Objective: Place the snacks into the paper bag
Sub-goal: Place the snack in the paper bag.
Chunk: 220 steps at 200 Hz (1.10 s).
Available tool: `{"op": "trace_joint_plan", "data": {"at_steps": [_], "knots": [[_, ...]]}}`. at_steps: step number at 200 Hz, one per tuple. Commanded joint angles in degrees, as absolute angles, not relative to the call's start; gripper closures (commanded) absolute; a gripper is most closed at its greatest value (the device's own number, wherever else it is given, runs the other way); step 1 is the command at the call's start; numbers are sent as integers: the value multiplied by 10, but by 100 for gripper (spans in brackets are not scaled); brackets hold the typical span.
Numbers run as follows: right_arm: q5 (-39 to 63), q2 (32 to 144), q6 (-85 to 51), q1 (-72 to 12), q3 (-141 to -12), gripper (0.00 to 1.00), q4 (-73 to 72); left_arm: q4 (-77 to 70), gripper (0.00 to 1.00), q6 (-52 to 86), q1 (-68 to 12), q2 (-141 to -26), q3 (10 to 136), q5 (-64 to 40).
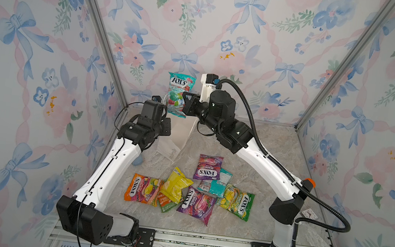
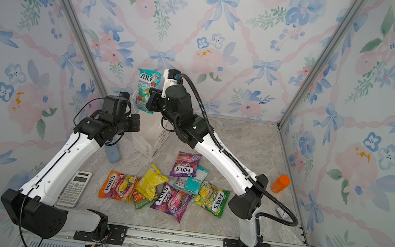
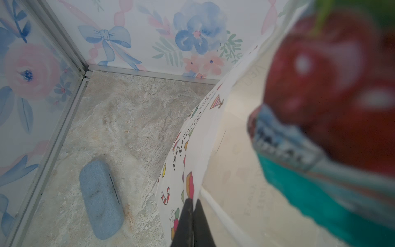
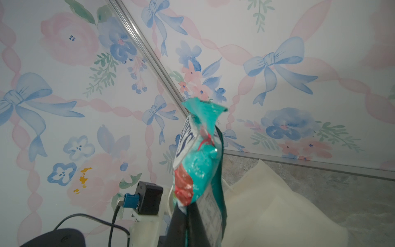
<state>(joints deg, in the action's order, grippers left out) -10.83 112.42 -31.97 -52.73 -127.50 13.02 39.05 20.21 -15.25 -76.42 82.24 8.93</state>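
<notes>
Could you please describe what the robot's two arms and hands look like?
Both arms have glossy white link shells joined by blocky black joint housings. The left arm carries a thin black cable looping loosely; the right arm has a thick ribbed black conduit leading to a white camera bracket. The left hand and the right hand end in narrow black fingers.

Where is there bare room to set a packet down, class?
Bare marble lies between the right arm, the back wall and the orange-capped bottle. Crowded: the snacks heaped near the front, and around the paper bag.
</notes>
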Motion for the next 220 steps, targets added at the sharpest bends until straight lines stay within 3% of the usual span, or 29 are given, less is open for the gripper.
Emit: {"op": "trace_joint_plan", "data": {"at_steps": [1, 67, 220], "knots": [[-127, 1083, -328, -531, -1225, 100, 93, 386, 100, 199, -153, -750, 815, 81], [-162, 1006, -329, -533, -1105, 100, 35, 386, 100, 198, -153, -750, 813, 71], [-114, 1016, -417, -483, -1038, 100, 68, 386, 100, 201, -153, -743, 808, 59]]}}
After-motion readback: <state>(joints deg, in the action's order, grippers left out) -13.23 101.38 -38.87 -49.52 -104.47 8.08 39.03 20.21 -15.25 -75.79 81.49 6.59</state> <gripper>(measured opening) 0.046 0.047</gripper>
